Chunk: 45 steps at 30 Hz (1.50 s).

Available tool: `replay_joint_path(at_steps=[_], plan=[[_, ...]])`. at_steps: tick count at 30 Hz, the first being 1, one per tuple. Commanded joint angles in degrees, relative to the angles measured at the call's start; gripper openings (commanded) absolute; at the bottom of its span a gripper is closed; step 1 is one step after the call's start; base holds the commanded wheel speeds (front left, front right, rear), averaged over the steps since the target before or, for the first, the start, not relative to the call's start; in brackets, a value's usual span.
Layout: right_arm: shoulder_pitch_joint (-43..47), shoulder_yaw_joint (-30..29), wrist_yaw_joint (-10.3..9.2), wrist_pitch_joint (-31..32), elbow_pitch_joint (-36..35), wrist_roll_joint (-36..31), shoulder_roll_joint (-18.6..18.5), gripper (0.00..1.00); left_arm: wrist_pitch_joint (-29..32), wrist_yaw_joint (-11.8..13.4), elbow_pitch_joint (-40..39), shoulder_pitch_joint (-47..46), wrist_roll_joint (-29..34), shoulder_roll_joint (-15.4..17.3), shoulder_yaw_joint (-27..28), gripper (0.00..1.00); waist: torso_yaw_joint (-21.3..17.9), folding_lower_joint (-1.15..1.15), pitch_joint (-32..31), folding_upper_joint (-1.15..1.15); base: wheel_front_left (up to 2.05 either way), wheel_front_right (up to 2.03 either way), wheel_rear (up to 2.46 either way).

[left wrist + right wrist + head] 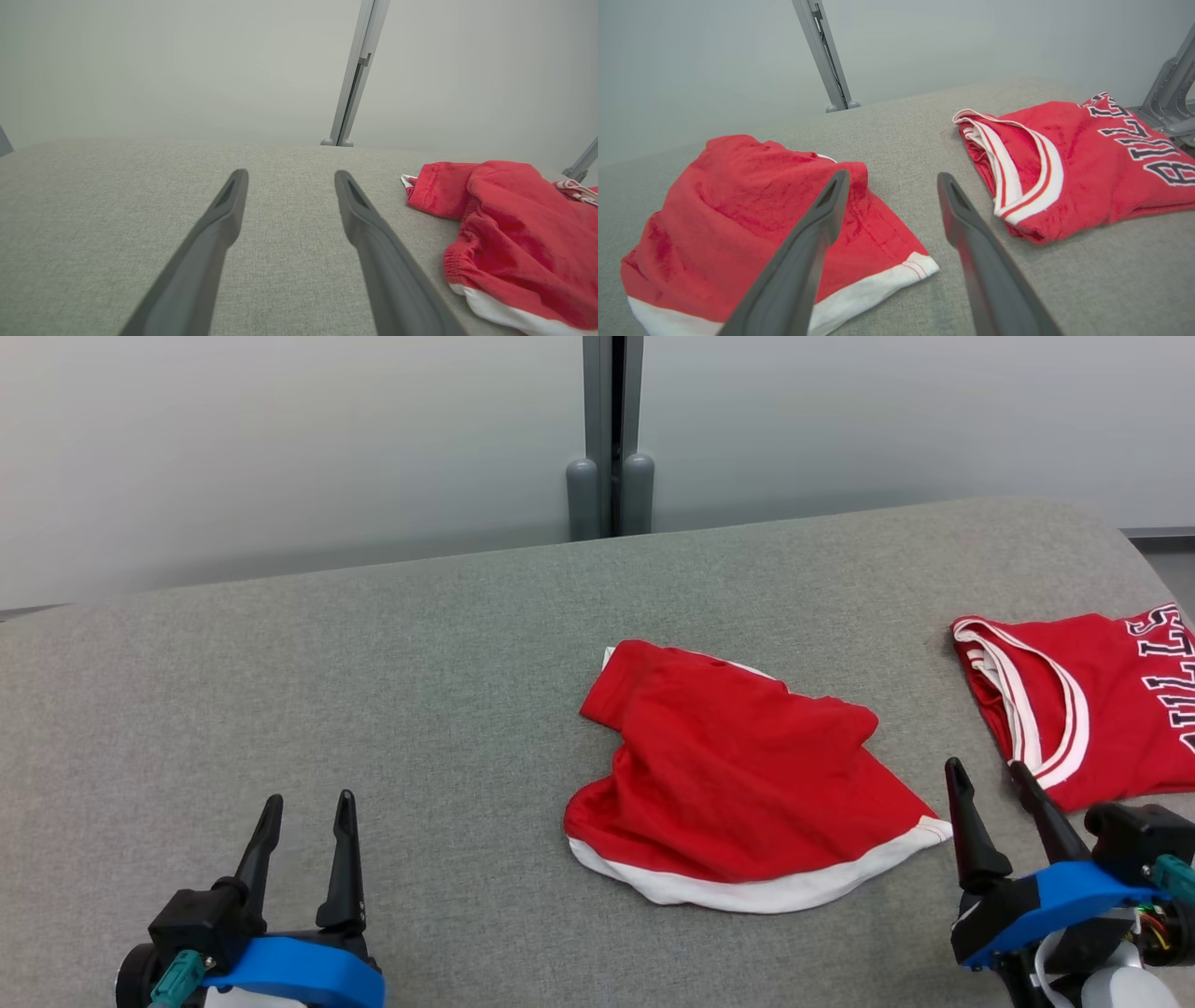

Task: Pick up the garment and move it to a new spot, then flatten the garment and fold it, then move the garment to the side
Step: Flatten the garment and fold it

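Soft grey cloth covers the wide surface (pixel 373 663). It looks woven and a bit fuzzy, and its far edge is rounded. Behind it is a smooth pale wall (pixel 280 448) with a grey metal post (pixel 611 429).

The red shorts (pixel 738 784) lie near the middle of the surface, bunched and wrinkly, with a white band along the near hem. A red jersey (pixel 1092 700) with white stripes and dark letters lies folded at the right edge.

The left gripper (pixel 310 796) is by the near left corner. Its two thin, pointy dark fingers are spread apart and hold nothing. The shorts are well off to its right.

The right gripper (pixel 984 765) is by the near right corner, fingers spread and empty too. Its tips are between the shorts' hem corner and the jersey, just beside both.
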Motion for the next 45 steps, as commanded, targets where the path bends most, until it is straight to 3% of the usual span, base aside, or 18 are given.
replay_joint_path(at_steps=[1,7,15,19,30,42,43,45], plan=[[1.65,1.30,0.01,-2.39,-2.13,-0.43,0.15,1.00,-0.26,-0.11,0.14,0.17,0.36,-0.28,0.08,1.00,-0.11,0.00,-0.41,0.00,0.00,0.00,0.00],[4.40,4.54,0.01,-9.18,-5.80,-1.71,-0.01,1.00,-0.26,-0.17,0.42,1.03,0.65,-0.94,-0.39,1.00,0.33,0.00,-1.90,0.00,0.00,0.00,0.00],[6.47,5.54,0.01,-9.40,-5.77,-1.35,-0.07,1.00,-0.26,-0.54,0.41,2.50,1.25,-2.08,-0.02,1.00,1.24,0.00,-3.32,0.00,0.00,0.00,0.00],[5.85,5.81,0.01,-8.85,-6.20,-1.34,-0.06,1.00,-0.03,-2.03,1.65,0.99,1.82,-2.28,-1.91,1.00,1.28,0.00,-2.85,0.00,0.00,0.00,0.00],[3.79,8.03,0.01,-9.46,-5.36,-0.06,0.06,1.00,11.51,-7.25,13.20,-12.25,2.48,-5.62,-14.19,1.00,-1.70,0.00,-0.04,0.00,0.00,0.00,0.00],[1.97,9.41,0.01,-10.96,-2.99,1.33,0.15,1.00,20.34,-7.75,23.12,-20.30,-1.54,-5.72,-19.24,1.00,-5.85,0.00,2.74,0.00,0.00,0.00,0.00],[1.80,9.51,0.01,-11.13,-2.82,1.52,0.15,1.00,21.07,-7.76,23.97,-20.82,-1.83,-5.86,-19.47,0.87,-5.97,0.00,2.83,0.00,0.00,0.00,0.00],[1.70,9.62,0.01,-11.37,-2.44,1.79,0.15,1.00,21.41,-7.77,25.08,-21.96,-2.06,-6.09,-19.83,0.00,-6.10,0.00,3.01,0.00,0.00,0.00,0.00]])
